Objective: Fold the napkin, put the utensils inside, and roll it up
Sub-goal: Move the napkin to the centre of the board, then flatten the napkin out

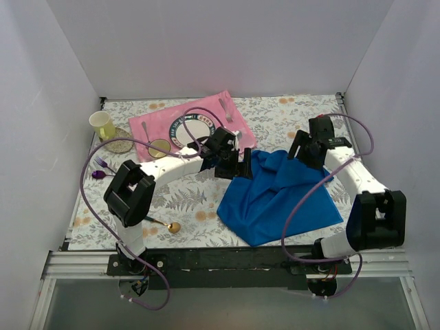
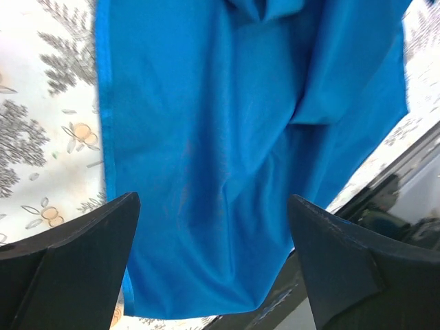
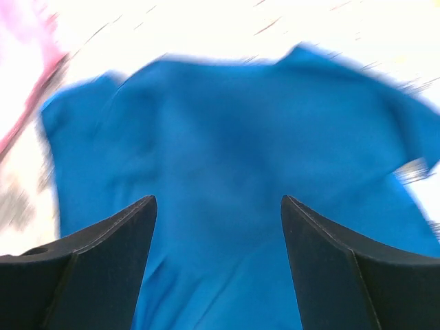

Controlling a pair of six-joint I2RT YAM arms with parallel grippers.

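The blue napkin (image 1: 275, 196) lies rumpled and loosely bunched on the right half of the table, with one corner reaching the front edge. My left gripper (image 1: 240, 167) hovers over its upper left corner, open; between the fingers I see only the napkin (image 2: 227, 137) below. My right gripper (image 1: 302, 152) is above the napkin's upper right part, also open, with the blurred cloth (image 3: 240, 158) under its empty jaws. A small spoon with a gold bowl (image 1: 173, 227) lies near the left arm's base, its dark handle partly hidden by the arm.
A pink placemat (image 1: 148, 127) at the back left carries a plate (image 1: 194, 128) and a silver fork (image 1: 225, 108). A yellow cup (image 1: 102, 124) stands on a coaster at the far left, with purple plastic utensils (image 1: 102, 167) below it. White walls enclose three sides.
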